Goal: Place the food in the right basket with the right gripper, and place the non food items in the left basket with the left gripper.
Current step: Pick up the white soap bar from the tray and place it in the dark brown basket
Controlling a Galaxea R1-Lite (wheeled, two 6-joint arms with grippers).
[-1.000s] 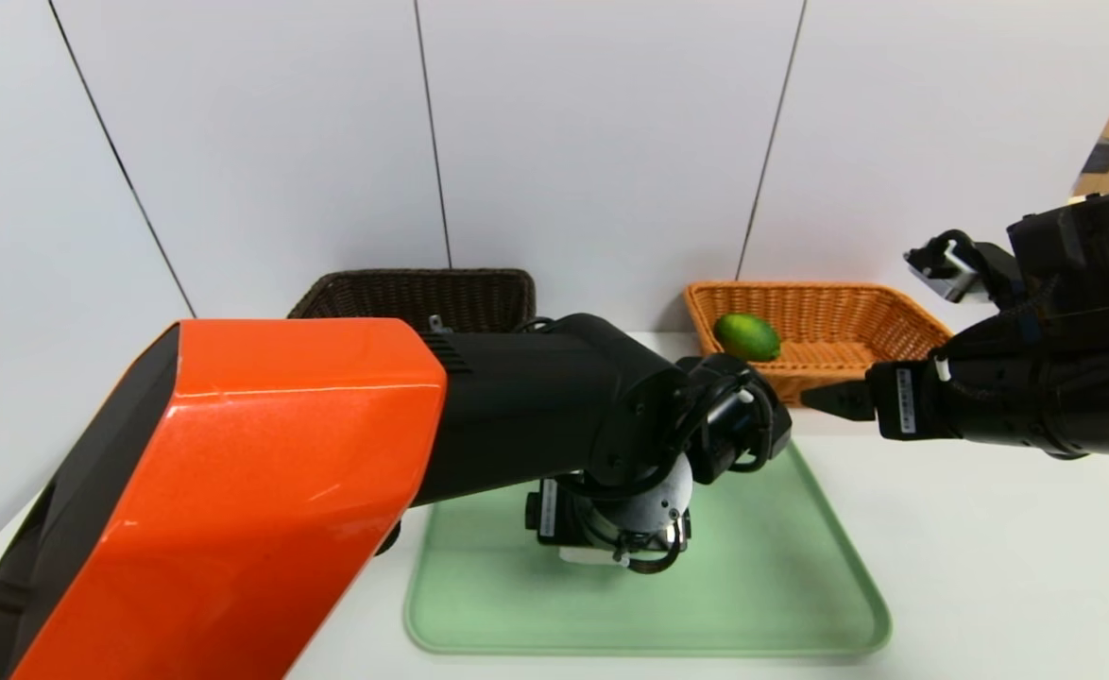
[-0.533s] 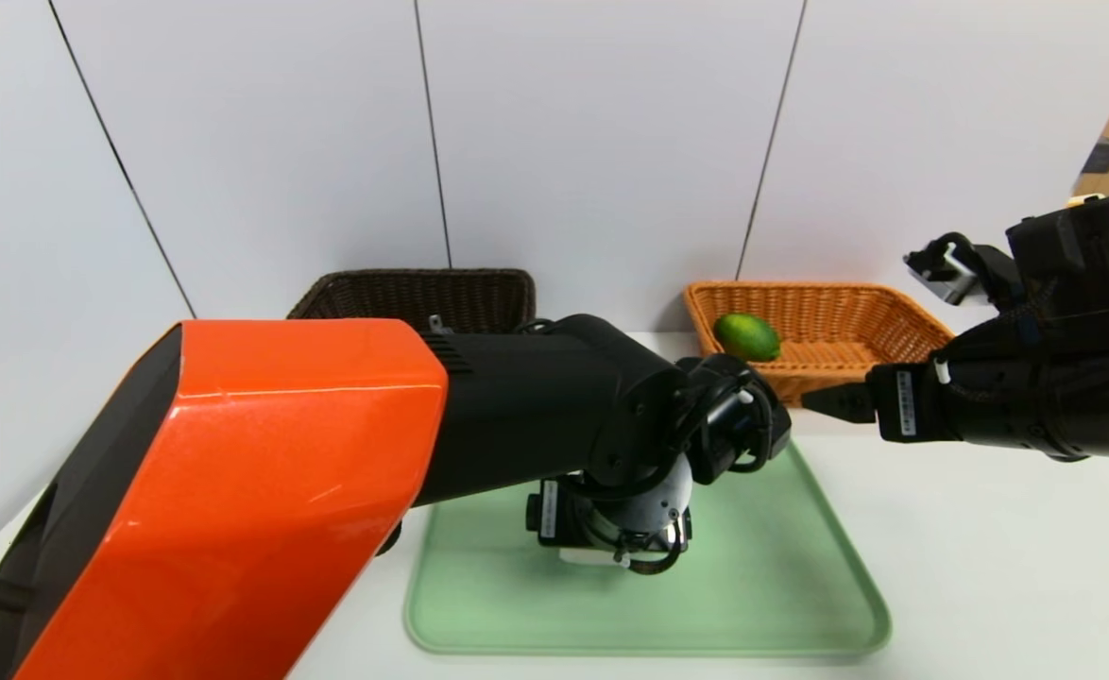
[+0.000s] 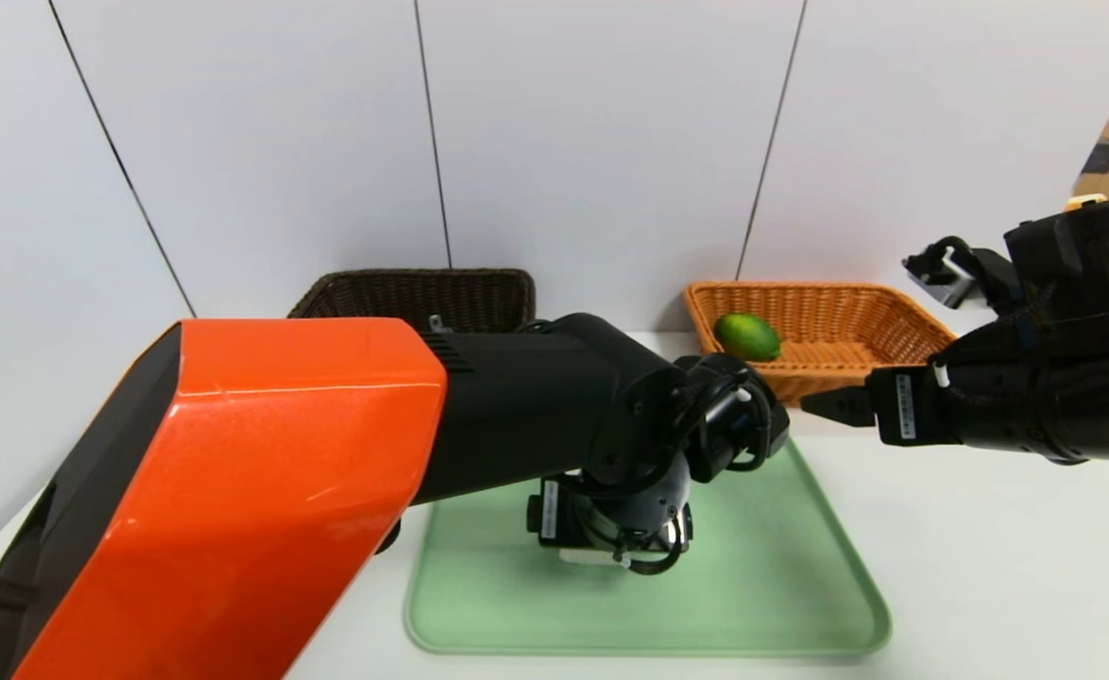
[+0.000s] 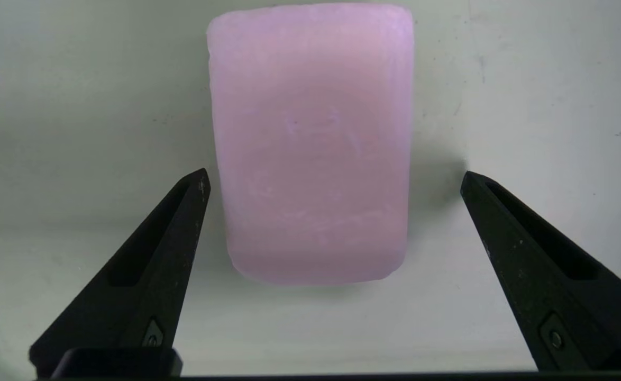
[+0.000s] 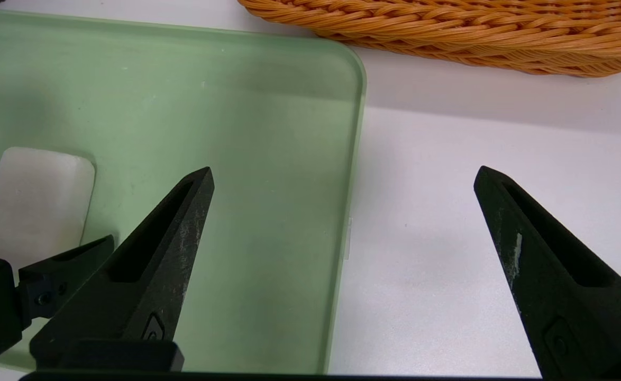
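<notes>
A pale pinkish bar of soap (image 4: 310,143) lies flat on the green tray (image 3: 781,586). My left gripper (image 4: 334,177) points down over it, open, one finger on each side of the bar's near end, neither touching it. In the head view the left wrist hides most of the soap (image 3: 592,557). My right gripper (image 5: 345,172) hovers open and empty above the tray's right edge (image 5: 361,106), in front of the orange basket (image 3: 923,321). A green lime (image 3: 748,337) rests in that basket. The right wrist view shows the soap (image 5: 35,201) as white.
The dark brown basket (image 3: 422,293) stands at the back left, partly behind my left arm. The orange basket's woven wall (image 5: 448,32) is just beyond the right gripper. White table surrounds the tray.
The left wrist has stayed still over the soap. The right arm has drifted very slightly.
</notes>
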